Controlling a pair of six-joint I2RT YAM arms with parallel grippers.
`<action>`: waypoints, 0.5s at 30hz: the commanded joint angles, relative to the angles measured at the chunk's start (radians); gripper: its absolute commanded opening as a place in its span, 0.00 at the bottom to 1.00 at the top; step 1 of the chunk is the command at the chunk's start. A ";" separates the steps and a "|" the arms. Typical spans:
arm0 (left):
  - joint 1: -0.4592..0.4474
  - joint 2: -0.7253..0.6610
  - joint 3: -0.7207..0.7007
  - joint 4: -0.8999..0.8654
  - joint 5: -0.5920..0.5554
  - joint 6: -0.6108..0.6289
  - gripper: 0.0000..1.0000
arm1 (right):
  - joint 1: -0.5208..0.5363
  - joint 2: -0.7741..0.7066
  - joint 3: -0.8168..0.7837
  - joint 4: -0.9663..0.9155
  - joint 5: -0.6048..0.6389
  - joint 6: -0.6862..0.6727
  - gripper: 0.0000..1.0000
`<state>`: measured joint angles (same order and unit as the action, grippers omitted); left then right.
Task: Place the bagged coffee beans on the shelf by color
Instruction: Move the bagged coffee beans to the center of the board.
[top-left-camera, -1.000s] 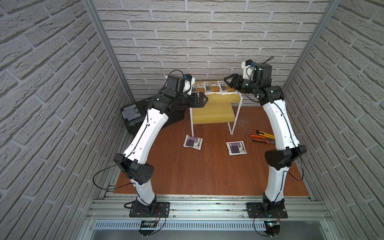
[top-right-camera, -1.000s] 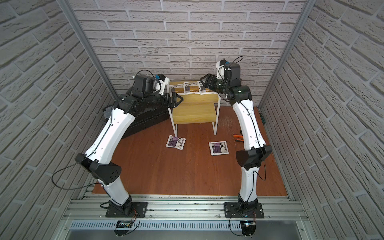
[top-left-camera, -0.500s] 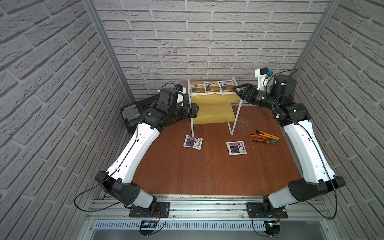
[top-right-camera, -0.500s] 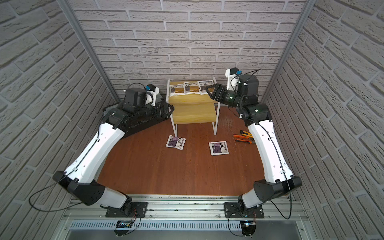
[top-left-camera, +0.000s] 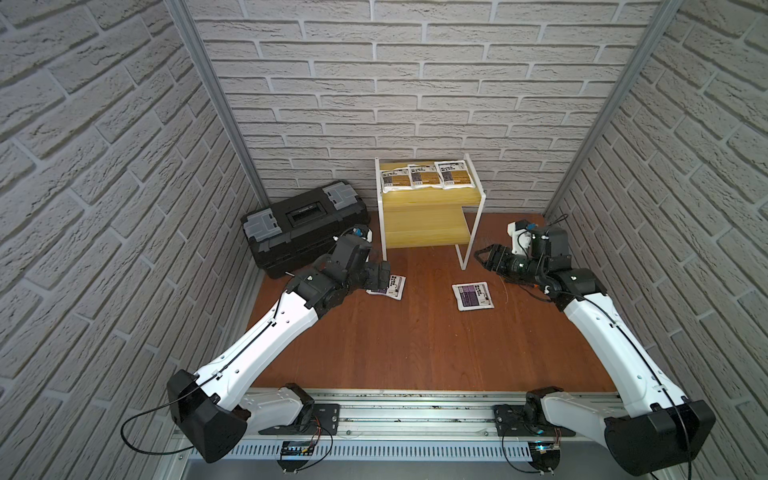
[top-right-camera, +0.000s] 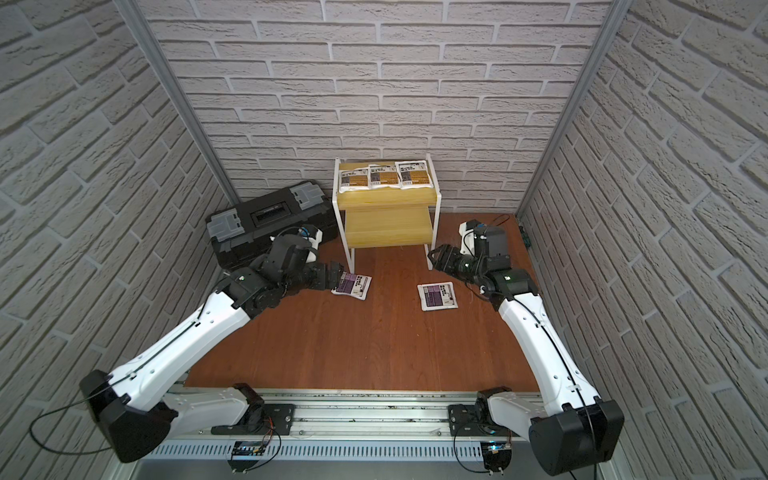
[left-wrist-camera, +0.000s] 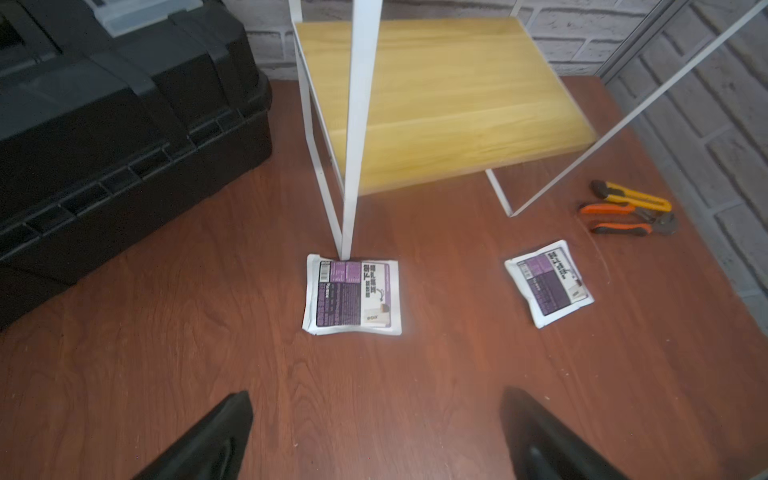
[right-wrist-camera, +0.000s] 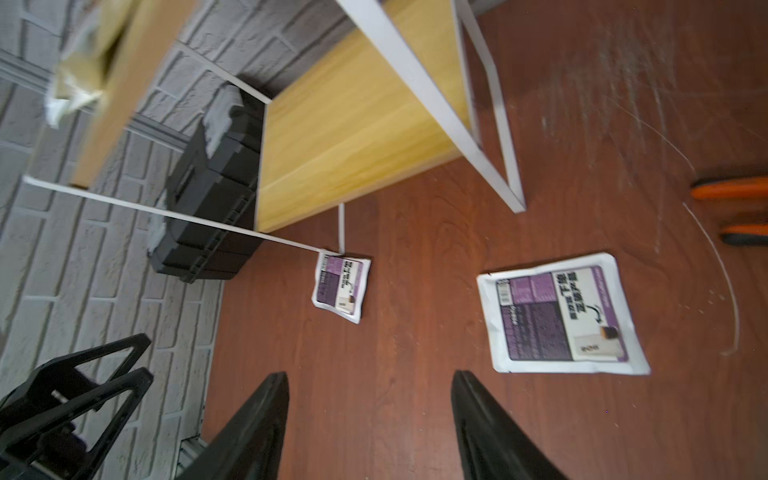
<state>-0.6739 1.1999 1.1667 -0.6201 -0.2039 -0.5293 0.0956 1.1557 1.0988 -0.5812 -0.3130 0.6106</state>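
The shelf stands at the back wall. Three orange-brown bagged coffee beans lie in a row on its top board, and its lower board is bare. Two purple bags lie flat on the floor. One purple bag touches the shelf's front left leg; my left gripper hovers open just short of it. The other purple bag lies to the right. My right gripper is part open, still well above the floor, near it. Neither gripper holds anything.
A black toolbox with grey latches sits left of the shelf, close behind my left arm. Orange-handled pliers and a yellow utility knife lie on the floor near the right wall. The brick walls stand close on both sides.
Both arms have dropped from beside the shelf's top board but are still well above the floor. The left gripper has come down toward the left purple bag, the right near the right one.
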 joint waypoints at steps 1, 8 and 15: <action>-0.048 -0.043 -0.079 0.092 -0.103 -0.073 0.99 | -0.040 -0.016 -0.090 0.017 0.066 -0.025 0.67; -0.106 -0.051 -0.186 0.121 -0.147 -0.165 0.99 | -0.117 0.088 -0.210 0.071 0.118 -0.038 0.67; -0.110 -0.058 -0.224 0.122 -0.154 -0.202 0.98 | -0.161 0.254 -0.184 0.098 0.128 -0.035 0.67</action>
<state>-0.7769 1.1652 0.9573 -0.5434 -0.3332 -0.6971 -0.0570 1.3746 0.8963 -0.5327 -0.2066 0.5865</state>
